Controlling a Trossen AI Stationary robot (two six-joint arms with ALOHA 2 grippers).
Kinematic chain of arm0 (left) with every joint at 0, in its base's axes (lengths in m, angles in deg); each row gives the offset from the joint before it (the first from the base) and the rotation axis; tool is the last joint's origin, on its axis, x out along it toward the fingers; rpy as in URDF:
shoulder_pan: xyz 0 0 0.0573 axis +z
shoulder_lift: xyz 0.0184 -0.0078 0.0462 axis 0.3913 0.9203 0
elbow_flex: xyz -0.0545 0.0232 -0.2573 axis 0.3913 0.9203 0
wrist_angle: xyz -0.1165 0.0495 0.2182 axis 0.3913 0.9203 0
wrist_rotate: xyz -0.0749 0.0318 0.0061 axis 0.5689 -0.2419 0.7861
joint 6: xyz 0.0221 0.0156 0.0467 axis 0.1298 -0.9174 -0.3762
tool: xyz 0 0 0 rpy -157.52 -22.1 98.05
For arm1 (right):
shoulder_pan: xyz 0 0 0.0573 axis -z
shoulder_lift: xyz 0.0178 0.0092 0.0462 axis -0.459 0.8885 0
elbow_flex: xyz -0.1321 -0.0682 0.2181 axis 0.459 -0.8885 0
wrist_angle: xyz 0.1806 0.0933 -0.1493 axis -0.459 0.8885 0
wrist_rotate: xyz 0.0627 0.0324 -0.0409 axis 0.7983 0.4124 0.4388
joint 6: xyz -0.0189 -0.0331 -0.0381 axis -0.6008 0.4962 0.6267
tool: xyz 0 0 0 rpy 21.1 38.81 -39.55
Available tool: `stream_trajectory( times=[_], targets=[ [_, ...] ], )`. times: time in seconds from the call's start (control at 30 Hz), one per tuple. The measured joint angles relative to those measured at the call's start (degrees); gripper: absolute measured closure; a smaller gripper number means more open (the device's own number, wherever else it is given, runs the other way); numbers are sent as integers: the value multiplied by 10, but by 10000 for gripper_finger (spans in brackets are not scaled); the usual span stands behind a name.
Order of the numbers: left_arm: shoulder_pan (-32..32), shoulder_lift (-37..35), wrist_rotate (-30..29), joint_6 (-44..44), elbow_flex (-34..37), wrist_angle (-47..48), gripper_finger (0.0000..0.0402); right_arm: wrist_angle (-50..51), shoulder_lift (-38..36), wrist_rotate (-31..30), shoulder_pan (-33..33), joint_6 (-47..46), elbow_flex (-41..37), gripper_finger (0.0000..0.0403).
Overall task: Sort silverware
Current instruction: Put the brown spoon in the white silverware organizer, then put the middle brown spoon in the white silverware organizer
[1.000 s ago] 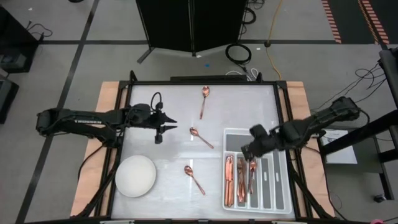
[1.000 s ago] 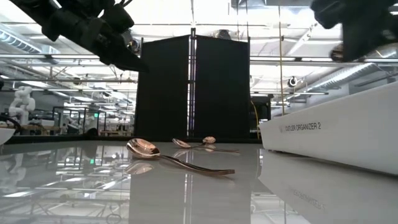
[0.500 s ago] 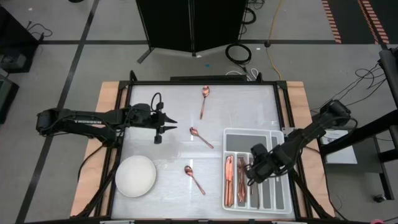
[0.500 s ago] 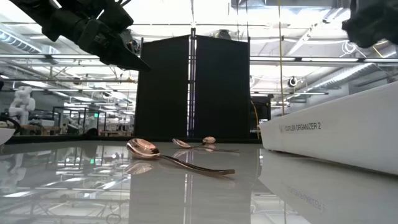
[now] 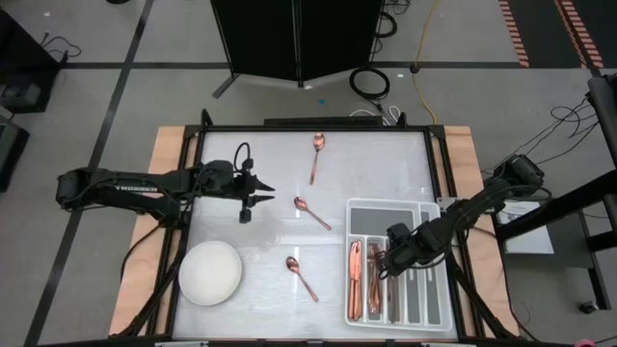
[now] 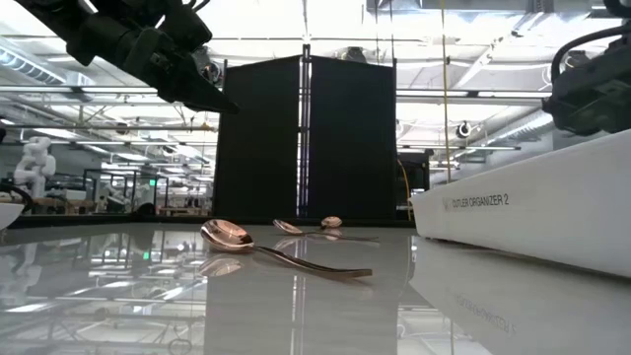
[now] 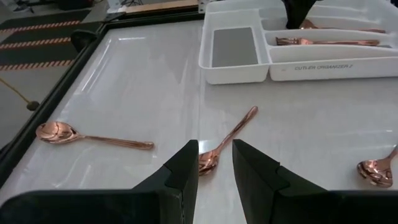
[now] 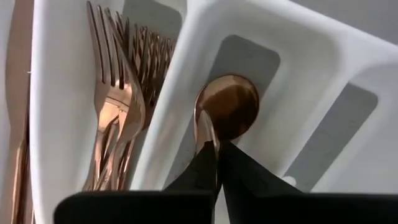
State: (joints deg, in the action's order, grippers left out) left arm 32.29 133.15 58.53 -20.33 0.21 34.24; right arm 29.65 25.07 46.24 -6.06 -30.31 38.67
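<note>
Copper silverware lies sorted in the white divided tray [image 5: 430, 289]: knives [image 8: 18, 124] and forks [image 8: 118, 93] in neighbouring compartments. My right gripper [image 8: 216, 163] points down over the tray [image 5: 390, 260], shut on a copper spoon [image 8: 227, 106] whose bowl hangs in the compartment beside the forks. Three more spoons lie flat on the white table: far [image 5: 316, 156], middle [image 5: 310, 212], near [image 5: 301, 278]. My left gripper [image 7: 214, 167] hovers open above the middle spoon [image 7: 225, 140], left of it in the high view [image 5: 253, 198]. My right gripper pinches the spoon's handle [image 8: 208, 140] between its two fingers, just behind the bowl. The fingers come from above, pointing down into the tray. The spoon hangs below them, bowl end down inside the compartment; whether the bowl touches the floor I cannot tell.
A white round bowl [image 5: 210, 273] stands at the table's near left. The tray's walls [image 6: 532, 217] rise at the right. A black frame [image 5: 289, 125] rims the table. Open tabletop lies between the loose spoons and the tray.
My right gripper has sunk toward the tray and shifted toward the table's near edge, rolling a little, with the spoon still between its fingers. The spoon's bowl is now down in its compartment. The left arm kept still.
</note>
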Motion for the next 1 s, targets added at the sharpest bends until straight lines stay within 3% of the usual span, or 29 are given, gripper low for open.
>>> stream_trajectory(
  times=[0.33, 0.47, 0.6, 0.83, 1.0],
  targets=[
    [0, 0, 0, 0, 0, 0, 301, 3, -5, 5, 1, 8, 0, 323],
    [0, 0, 1, 0, 0, 0, 301, 15, -30, 29, 7, 7, 0, 296],
    [0, 0, 19, 0, 0, 0, 301, 21, -69, 10, 10, 5, 0, 286],
    [-6, 3, 90, 15, 0, -10, 301, 88, -116, -79, 12, 38, 33, 285],
    [-30, 44, 79, -23, -3, -14, 301, 79, -120, -254, 15, 116, 73, 285]
  ],
)
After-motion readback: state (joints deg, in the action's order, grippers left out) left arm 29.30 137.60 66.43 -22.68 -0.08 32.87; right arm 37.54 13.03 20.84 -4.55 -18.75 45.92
